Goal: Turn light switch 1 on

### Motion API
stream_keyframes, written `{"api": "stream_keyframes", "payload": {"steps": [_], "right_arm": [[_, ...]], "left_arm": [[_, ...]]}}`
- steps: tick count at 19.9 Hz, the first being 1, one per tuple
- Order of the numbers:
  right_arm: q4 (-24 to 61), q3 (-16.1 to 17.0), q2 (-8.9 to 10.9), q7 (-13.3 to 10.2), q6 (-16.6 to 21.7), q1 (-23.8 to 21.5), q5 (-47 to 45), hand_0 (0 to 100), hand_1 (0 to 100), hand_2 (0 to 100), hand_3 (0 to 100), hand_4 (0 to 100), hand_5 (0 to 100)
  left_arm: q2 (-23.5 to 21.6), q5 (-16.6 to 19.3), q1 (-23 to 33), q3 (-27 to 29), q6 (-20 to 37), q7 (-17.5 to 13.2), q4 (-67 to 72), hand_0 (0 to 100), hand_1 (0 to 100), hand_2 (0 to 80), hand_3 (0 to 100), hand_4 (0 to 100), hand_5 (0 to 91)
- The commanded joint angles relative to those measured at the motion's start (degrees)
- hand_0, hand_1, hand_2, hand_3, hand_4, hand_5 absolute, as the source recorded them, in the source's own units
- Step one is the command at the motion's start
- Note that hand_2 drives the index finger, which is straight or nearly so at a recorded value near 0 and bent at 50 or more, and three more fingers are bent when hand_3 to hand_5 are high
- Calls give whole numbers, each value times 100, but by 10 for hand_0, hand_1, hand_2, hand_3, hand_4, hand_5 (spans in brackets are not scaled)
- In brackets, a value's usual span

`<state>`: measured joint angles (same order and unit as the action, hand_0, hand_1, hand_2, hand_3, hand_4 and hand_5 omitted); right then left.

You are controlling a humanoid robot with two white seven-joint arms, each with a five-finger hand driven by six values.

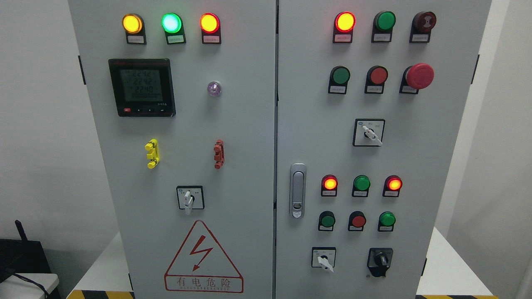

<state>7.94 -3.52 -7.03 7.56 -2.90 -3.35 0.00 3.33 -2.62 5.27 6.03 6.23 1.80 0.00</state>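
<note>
A grey two-door control cabinet (pixel 249 137) fills the head view. Its right door carries a lit red lamp (pixel 345 21), an unlit green lamp (pixel 385 20), and below them a green push button (pixel 340 75), a red push button (pixel 378 75) and a red mushroom stop button (pixel 419 76). A white rotary selector (pixel 369 133) sits under those. Lower down are lit red lamps (pixel 330 183) (pixel 393 183), a green lamp (pixel 361 183), three small buttons (pixel 358 220) and two selectors (pixel 323 258) (pixel 380 260). Neither robot hand shows.
The left door has yellow (pixel 132 23), green (pixel 171 23) and red (pixel 209 23) lit lamps, a digital meter (pixel 141 87), a rotary selector (pixel 190 198) and a red warning triangle (pixel 203 259). A door handle (pixel 297 190) sits near the centre seam. Black equipment (pixel 20 257) lies at the lower left.
</note>
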Motion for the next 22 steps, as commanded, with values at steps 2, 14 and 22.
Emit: {"api": "stream_keyframes", "payload": {"steps": [2, 14, 22], "right_arm": [[5, 0, 0, 26, 0, 1, -106, 120, 389, 0, 0, 0, 0], [-3, 0, 0, 26, 0, 1, -106, 120, 389, 0, 0, 0, 0], [5, 0, 0, 26, 0, 1, -97, 120, 389, 0, 0, 0, 0]], "left_arm": [[18, -10, 0, -5, 10, -4, 18, 376, 0, 0, 0, 0, 0], [-34, 43, 553, 1530, 62, 593, -1605, 383, 0, 0, 50, 80, 0], [-158, 51, 888, 3069, 580, 383, -3338, 388, 0, 5, 141, 221, 0]]}}
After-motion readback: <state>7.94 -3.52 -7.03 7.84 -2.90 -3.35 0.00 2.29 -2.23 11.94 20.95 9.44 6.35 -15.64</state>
